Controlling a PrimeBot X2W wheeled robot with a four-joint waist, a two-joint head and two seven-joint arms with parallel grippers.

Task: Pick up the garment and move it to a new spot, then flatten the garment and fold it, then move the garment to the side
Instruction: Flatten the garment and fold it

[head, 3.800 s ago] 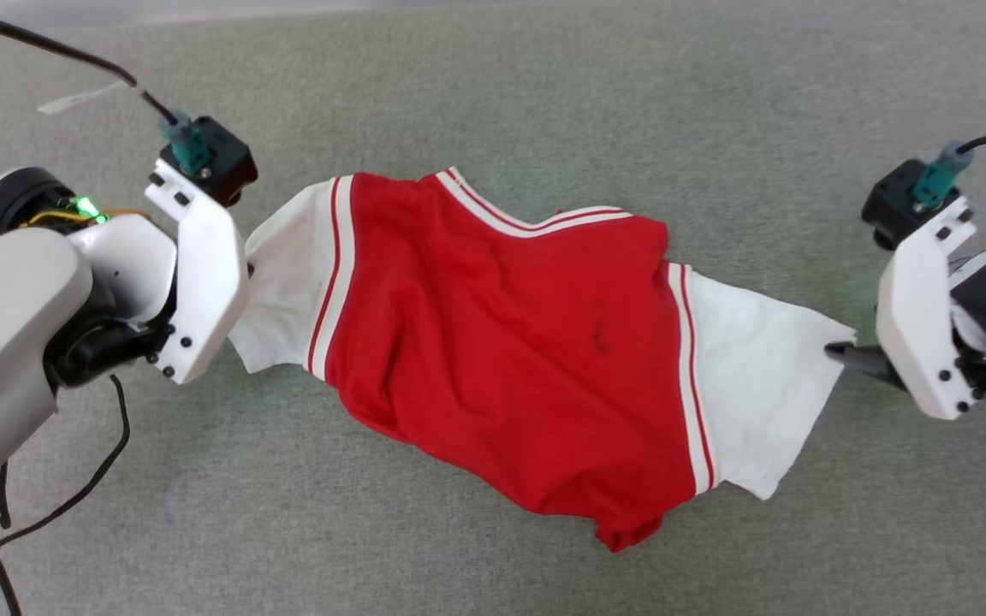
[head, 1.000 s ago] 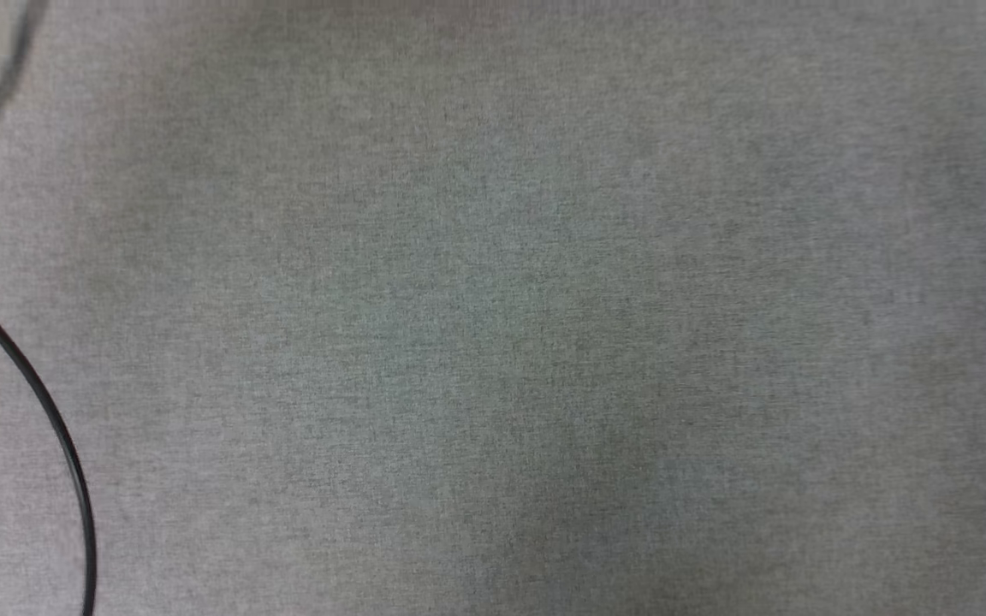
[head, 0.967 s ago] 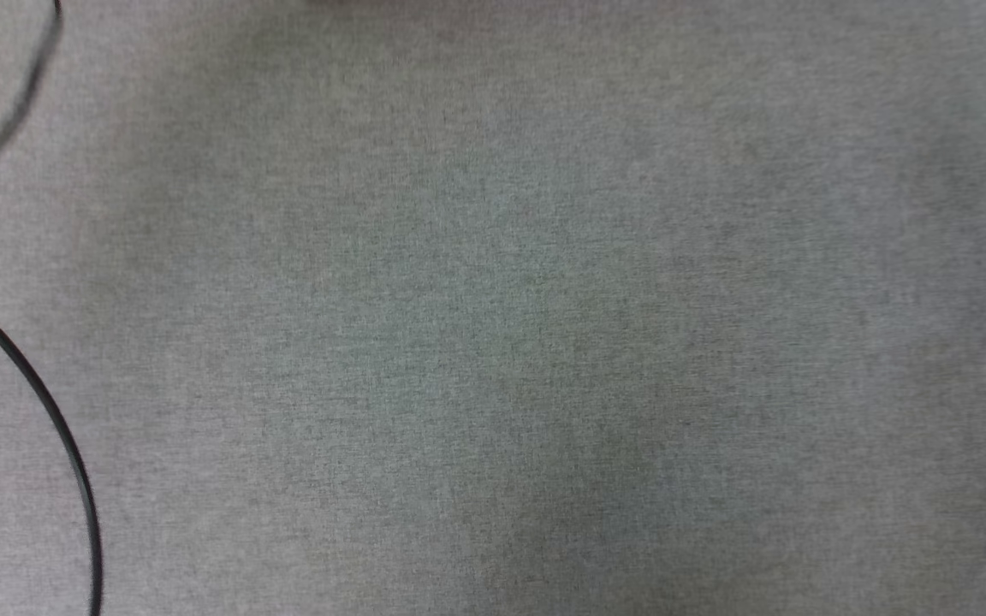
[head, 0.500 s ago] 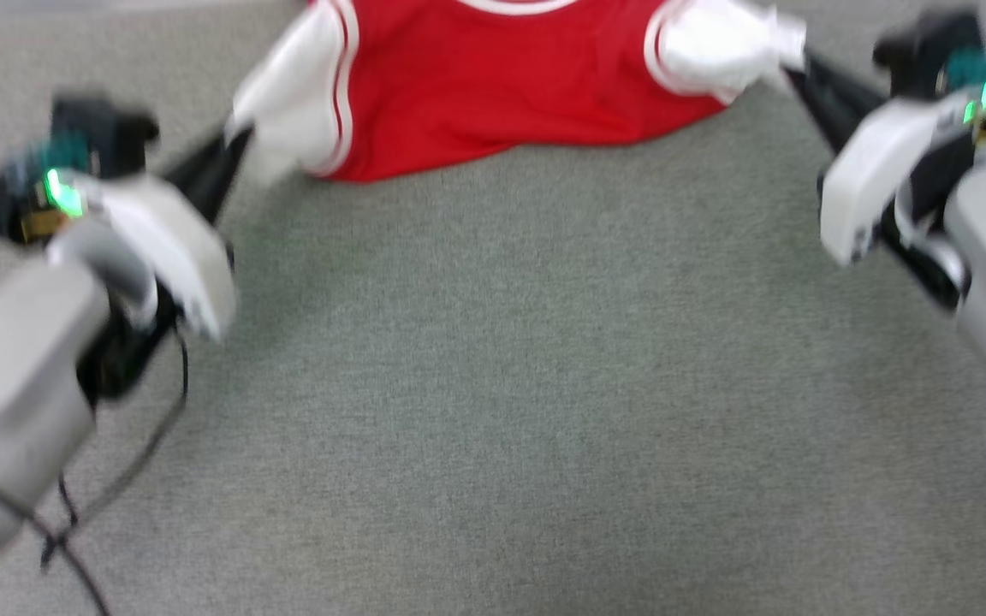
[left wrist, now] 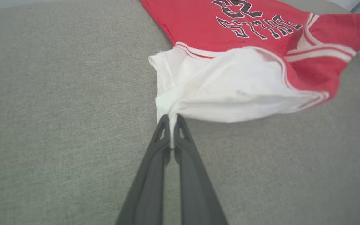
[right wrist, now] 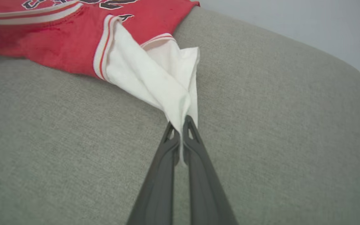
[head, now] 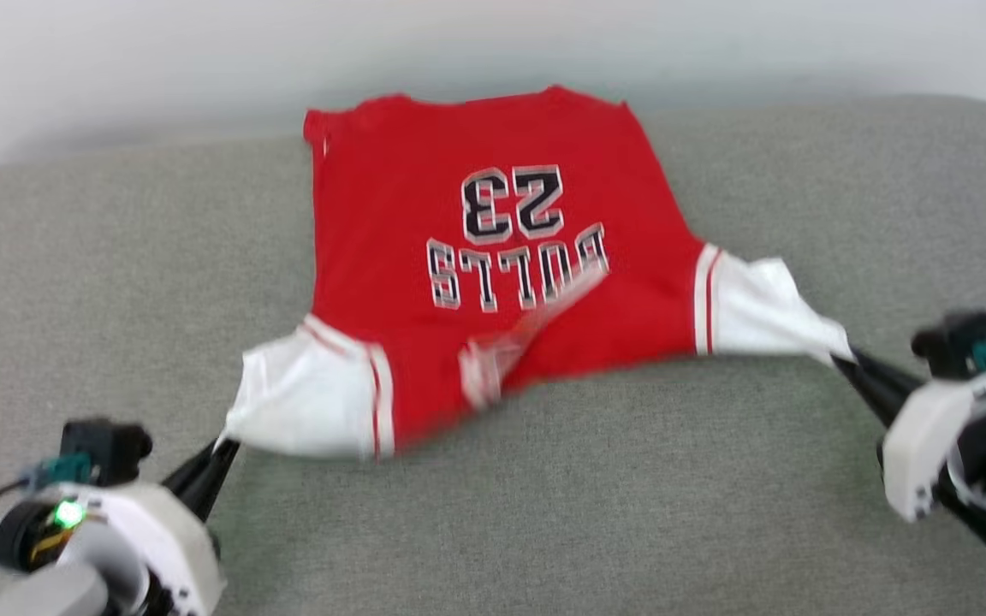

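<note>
The garment point(head: 476, 248) is a red jersey with white sleeves, spread on the grey fabric surface with its black "BULLS 23" print facing up and upside down to me. My left gripper point(head: 223, 445) is shut on the tip of the white sleeve at the lower left; the left wrist view shows the garment point(left wrist: 230, 84) pinched by that gripper point(left wrist: 171, 120). My right gripper point(head: 840, 359) is shut on the other white sleeve, and the right wrist view shows the garment point(right wrist: 148, 75) bunched where that gripper point(right wrist: 180, 123) grips it. The neckline side sags between the two grips.
The grey padded surface point(head: 544, 513) stretches wide in front of the jersey. Its far edge point(head: 801, 107) meets a pale wall just behind the hem. A rounded corner of the surface point(right wrist: 339, 65) lies to the right.
The head camera has tilted up, bringing the whole jersey into view. Both grippers, now shut on the sleeves, have carried it away from me and it now lies print side up.
</note>
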